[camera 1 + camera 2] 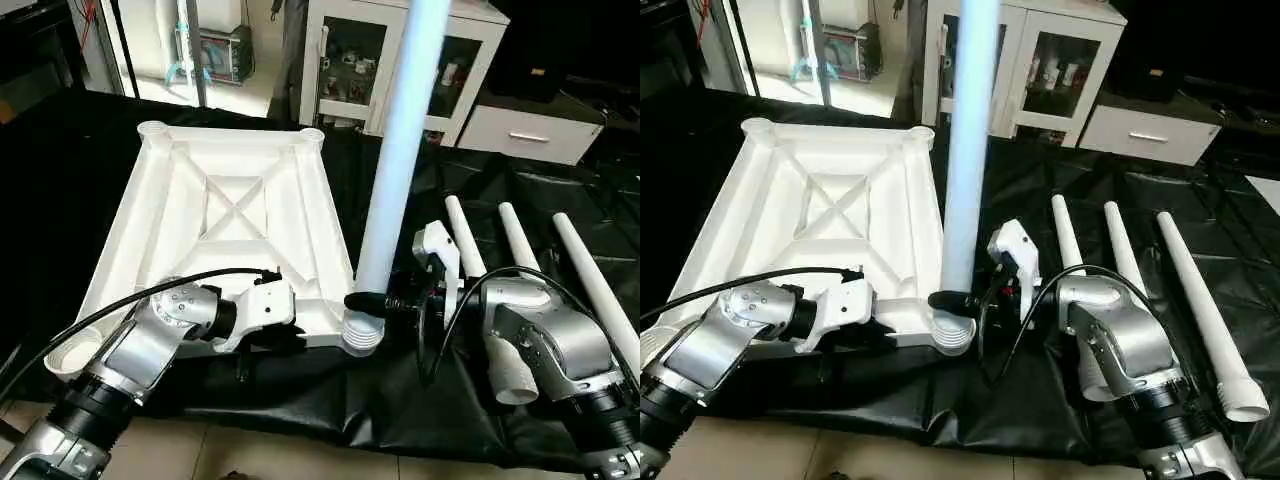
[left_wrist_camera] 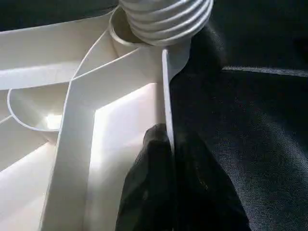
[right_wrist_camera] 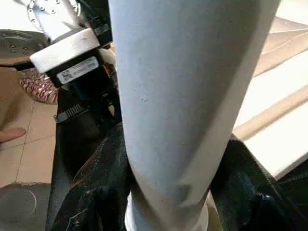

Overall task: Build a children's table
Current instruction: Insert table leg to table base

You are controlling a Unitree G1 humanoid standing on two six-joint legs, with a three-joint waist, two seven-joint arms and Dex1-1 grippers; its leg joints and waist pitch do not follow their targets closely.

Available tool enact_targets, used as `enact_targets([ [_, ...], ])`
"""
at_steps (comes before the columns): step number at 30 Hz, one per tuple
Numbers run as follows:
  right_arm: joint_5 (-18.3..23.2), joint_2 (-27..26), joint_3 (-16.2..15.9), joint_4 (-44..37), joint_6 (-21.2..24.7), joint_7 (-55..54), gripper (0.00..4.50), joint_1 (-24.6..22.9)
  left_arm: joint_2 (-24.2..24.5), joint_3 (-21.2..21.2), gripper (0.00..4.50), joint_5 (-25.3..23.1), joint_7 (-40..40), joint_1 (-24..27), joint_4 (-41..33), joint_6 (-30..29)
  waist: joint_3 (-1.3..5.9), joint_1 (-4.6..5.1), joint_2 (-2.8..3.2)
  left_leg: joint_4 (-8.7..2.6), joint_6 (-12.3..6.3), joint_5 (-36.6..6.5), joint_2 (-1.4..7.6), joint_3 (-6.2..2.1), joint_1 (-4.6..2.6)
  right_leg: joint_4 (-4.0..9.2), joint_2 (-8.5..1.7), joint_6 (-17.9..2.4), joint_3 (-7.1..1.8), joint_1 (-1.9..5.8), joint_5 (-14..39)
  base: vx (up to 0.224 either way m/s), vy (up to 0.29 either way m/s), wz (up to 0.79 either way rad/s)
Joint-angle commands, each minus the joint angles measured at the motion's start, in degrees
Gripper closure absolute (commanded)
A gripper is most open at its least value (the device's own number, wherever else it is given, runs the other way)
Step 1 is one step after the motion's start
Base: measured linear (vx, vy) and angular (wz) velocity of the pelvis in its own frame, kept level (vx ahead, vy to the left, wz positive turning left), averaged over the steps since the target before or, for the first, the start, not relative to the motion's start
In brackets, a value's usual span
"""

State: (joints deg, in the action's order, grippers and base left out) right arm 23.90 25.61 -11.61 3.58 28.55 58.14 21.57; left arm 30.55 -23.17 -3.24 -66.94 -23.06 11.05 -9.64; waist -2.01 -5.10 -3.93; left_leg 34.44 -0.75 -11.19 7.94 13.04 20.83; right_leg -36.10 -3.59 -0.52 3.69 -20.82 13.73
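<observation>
You are working over a black sheet [image 1: 300,400] spread over a work table, with a white glass-door cabinet [image 1: 400,60] along the far wall. The table top [image 1: 230,215] lies upside down on the left of the sheet, its X ribs facing up and its round sockets at the corners. One leg [image 1: 400,150] is held tilted over the near right socket [image 1: 362,335], its threaded end showing just above the rim, so it is not seated yet. Your right gripper [image 1: 372,301] is closed around that leg low down, just above the threads. Your left gripper [image 2: 166,187] pinches the near edge wall of the top beside that socket, one finger on each side. Three more legs [image 1: 1110,245] lie side by side on the right of the sheet, making four legs and one top. The parts look like light, stiff, hollow plastic with a smooth and probably slippery surface; keep your hold low on the leg, near the thread, where it is widest and twisting tips it least, and brace the top by its rim.
</observation>
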Motion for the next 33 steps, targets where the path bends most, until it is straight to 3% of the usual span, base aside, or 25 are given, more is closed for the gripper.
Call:
enact_targets([
  [1, -1.68, 0.42, -0.06, 0.99, -0.63, -0.44, 2.64, 0.08, -0.58, -2.35, 4.43, -0.74, -0.21, 1.92, 2.54, -0.55, 1.51, 0.18, 0.14, -5.30, 5.81, -20.58, 7.01, -4.53, -1.97, 5.82, -7.56, -9.34, -4.31, -0.45, 19.72, 0.000, 0.000, 0.00],
  [12, -2.72, -0.49, 0.45, 2.69, -2.03, -2.18, 2.64, 0.32, -1.30, -3.17, 4.43, -0.14, -2.18, 1.27, 1.27, -0.53, 1.52, 0.08, 0.28, -5.30, 5.47, -19.64, 6.99, -4.40, -1.92, 5.77, -7.57, -9.79, -4.41, -0.43, 18.03, 0.000, 0.000, 0.00],
  [28, -4.86, -2.25, -1.95, 3.87, -3.44, -2.87, 2.64, -1.03, -1.41, -2.97, 4.43, -0.76, -2.08, 1.33, 1.56, -0.66, 1.26, 0.25, 0.03, -5.50, 5.99, -22.39, 7.12, -4.69, -2.01, 6.22, -7.79, -8.73, -4.47, -0.82, 22.66, 0.000, 0.000, 0.00],
  [33, -5.82, -3.14, -1.41, 5.73, -4.80, -4.68, 2.64, -1.42, -1.38, -2.81, 4.43, -0.76, -2.00, 1.29, 1.61, -0.76, 1.17, 0.34, 0.03, -5.56, 6.22, -23.54, 7.11, -4.79, -2.03, 6.42, -7.89, -8.30, -4.54, -1.05, 24.17, 0.000, 0.000, 0.00],
])
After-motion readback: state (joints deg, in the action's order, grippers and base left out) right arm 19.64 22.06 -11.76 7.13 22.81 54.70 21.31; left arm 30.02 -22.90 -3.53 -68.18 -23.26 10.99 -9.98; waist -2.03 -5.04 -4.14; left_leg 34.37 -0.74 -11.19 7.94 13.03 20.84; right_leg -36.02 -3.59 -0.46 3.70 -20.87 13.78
